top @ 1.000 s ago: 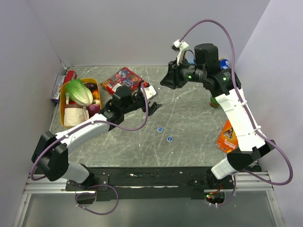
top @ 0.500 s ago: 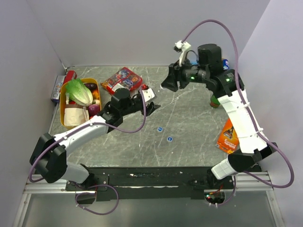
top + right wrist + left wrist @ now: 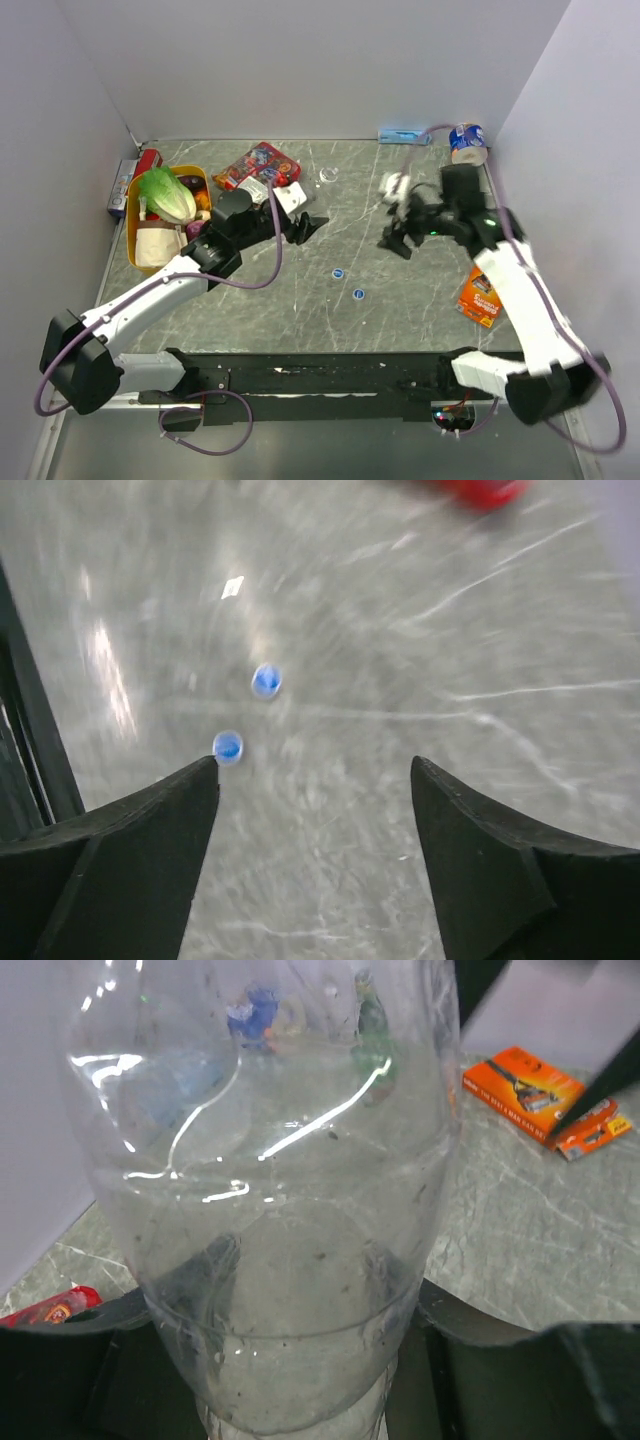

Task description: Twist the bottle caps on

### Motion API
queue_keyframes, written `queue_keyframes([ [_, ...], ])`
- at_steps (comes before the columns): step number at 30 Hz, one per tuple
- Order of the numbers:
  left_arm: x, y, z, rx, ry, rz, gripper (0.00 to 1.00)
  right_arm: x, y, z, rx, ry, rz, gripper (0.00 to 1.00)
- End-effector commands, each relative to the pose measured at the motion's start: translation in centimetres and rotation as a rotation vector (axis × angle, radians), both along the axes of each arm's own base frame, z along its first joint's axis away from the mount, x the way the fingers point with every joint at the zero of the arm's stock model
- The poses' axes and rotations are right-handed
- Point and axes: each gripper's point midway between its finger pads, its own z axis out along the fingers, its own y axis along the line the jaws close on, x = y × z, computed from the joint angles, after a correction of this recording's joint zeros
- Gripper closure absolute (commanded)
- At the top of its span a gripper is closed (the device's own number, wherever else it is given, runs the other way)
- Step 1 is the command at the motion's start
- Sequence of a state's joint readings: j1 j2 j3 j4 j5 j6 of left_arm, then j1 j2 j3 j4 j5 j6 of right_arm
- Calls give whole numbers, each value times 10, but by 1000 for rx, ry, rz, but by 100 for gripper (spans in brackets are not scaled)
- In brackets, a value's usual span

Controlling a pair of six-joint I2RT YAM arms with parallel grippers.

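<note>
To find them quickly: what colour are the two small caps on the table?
Blue, both caps; shows best in top external view.

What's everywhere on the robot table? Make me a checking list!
Surface: grey marbled table, no spills seen.
Job's things: two caps lie loose and apart; a bottle sits in the left fingers.
Clutter: lettuce tub, red packet, orange box, tin.
Grippers: left fingers shut on the bottle; right fingers open, empty.
Cables: a purple cable loops off each arm.
Surroundings: pale walls on three sides.
</note>
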State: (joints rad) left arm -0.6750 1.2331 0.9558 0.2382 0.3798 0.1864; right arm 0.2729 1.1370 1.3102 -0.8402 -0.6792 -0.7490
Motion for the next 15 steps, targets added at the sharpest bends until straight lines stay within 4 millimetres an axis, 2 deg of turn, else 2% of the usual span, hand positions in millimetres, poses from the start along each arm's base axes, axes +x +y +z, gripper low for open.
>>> queue_keyframes([
  [1,1,10,57,-122,-43,59,99,-9,16,-81,-216,9,282,26],
  [2,3,13,63,-138,-48,72,99,-17,21,-100,-273,-17,379,30],
  [4,4,18,74,-165,-52,88,99,-17,27,-123,-340,-50,452,32],
  [5,6,20,75,-167,-53,91,99,-21,29,-139,-387,-76,516,32],
  [7,7,22,71,-152,-64,92,99,-18,34,-155,-422,-107,567,33],
  [9,11,27,69,-162,-66,110,99,-23,35,-180,-473,-99,634,33],
  [15,13,34,64,-162,-32,123,99,-22,43,-215,-507,-54,682,36],
])
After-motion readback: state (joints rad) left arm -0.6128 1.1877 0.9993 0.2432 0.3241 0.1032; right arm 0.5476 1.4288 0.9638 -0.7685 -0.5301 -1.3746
